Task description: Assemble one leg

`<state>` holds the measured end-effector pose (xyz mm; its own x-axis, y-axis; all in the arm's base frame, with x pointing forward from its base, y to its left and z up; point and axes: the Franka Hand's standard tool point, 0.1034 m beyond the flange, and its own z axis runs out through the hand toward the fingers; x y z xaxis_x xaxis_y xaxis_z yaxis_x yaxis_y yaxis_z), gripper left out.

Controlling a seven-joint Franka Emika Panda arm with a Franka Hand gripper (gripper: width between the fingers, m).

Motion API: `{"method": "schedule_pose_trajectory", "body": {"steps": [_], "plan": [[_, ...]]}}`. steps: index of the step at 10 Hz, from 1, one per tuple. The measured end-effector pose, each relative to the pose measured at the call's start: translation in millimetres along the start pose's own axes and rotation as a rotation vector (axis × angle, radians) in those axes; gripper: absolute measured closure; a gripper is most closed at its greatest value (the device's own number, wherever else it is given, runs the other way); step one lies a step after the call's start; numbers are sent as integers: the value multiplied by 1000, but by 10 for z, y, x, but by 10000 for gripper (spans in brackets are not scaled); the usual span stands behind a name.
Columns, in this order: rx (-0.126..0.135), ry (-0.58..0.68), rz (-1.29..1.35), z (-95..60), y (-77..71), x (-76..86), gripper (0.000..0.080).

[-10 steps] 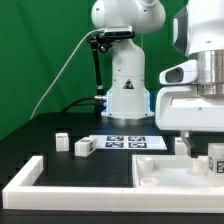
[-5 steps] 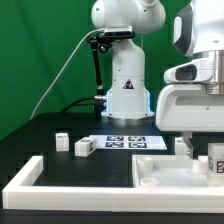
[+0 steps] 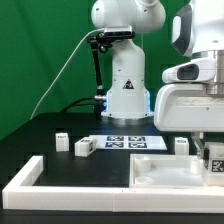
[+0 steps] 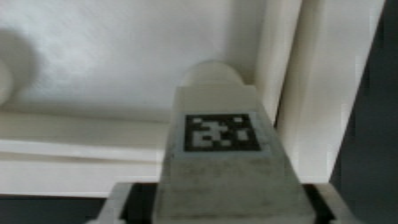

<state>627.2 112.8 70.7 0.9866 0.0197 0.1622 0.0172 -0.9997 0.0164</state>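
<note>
My gripper (image 3: 211,150) is at the exterior view's right, low over the large flat white tray-like panel (image 3: 165,172). It is shut on a white leg (image 3: 215,162) whose tag faces the camera. In the wrist view the gripper (image 4: 217,208) holds this leg (image 4: 221,120) between its fingers, tag up, its rounded end pointing at the panel (image 4: 107,95) near the raised rim. Three more legs stand on the table: two (image 3: 60,141) (image 3: 83,147) at the left, one (image 3: 181,146) behind the panel.
The marker board (image 3: 125,142) lies in front of the robot base (image 3: 125,95). The long white L-shaped border bar (image 3: 28,174) runs along the left and front of the table. A black cable hangs at the back left.
My gripper has turned in place, its fingers coming together on the leg. The panel has shifted slightly to the left.
</note>
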Motion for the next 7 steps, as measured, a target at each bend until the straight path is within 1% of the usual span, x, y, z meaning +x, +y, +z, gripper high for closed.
{"method": "schedule_pose_trajectory", "body": {"steps": [2,3,5,7], "plan": [[-1,5,39,11,3,-11,509],[3,23,141,13,-5,-9,509],[27,62,454,16,-20,-11,509],[48,60,679,19,-20,-19,509]]}}
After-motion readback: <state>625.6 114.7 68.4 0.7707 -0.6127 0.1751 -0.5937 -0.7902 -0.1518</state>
